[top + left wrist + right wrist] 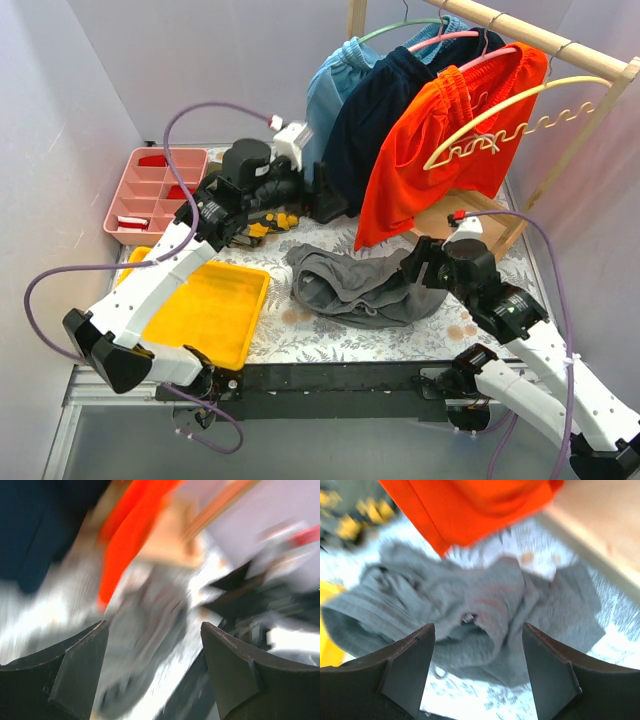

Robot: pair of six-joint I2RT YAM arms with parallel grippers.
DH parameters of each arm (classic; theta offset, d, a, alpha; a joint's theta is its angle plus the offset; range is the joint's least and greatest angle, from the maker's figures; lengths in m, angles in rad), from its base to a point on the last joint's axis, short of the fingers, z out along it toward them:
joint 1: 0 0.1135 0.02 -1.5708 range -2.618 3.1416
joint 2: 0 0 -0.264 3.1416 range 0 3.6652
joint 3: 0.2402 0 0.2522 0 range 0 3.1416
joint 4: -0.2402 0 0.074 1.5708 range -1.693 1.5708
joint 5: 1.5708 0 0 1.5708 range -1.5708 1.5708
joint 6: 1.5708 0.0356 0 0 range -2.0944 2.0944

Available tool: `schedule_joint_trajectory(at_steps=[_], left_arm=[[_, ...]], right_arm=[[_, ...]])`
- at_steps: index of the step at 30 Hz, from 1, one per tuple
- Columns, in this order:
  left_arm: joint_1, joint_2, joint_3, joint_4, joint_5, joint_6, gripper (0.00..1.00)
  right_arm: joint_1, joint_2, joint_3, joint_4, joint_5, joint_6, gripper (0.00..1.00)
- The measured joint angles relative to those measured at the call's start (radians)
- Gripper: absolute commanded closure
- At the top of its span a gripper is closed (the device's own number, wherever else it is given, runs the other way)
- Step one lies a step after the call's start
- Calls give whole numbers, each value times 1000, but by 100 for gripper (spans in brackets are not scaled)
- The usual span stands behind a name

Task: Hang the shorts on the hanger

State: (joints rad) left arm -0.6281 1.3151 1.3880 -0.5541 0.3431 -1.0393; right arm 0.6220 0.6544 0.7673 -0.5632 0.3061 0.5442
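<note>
The dark grey shorts (360, 285) lie crumpled on the patterned tablecloth, between the two arms. The cream hanger (500, 128), with a wavy lower bar, hangs bare on the wooden rail in front of the orange shorts. My left gripper (325, 205) hovers behind the shorts with its jaws open; its blurred wrist view shows the left gripper (154, 625) empty above the shorts (145, 625). My right gripper (412, 268) sits at the right edge of the shorts. In its wrist view the right gripper (477, 627) is open over the shorts (485, 605), holding nothing.
Orange shorts (450, 140), a navy garment (385, 110) and a light blue garment (335, 85) hang on the wooden rack (540, 40) at the back right. A pink compartment tray (150, 190) and a yellow tray (210, 310) stand on the left.
</note>
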Motion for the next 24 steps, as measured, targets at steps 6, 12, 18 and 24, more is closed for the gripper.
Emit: schedule_joint_trajectory(at_steps=[6, 12, 18, 24], left_arm=[[-241, 170, 442, 111, -91, 91, 39], [-269, 381, 597, 249, -91, 177, 39], [-304, 555, 648, 294, -100, 241, 39], [-332, 597, 660, 324, -145, 261, 39]], right_arm=[[0, 8, -121, 9, -51, 6, 20], [0, -19, -159, 39, -89, 6, 20], [0, -47, -177, 43, -103, 2, 19], [0, -67, -177, 44, -113, -5, 19]])
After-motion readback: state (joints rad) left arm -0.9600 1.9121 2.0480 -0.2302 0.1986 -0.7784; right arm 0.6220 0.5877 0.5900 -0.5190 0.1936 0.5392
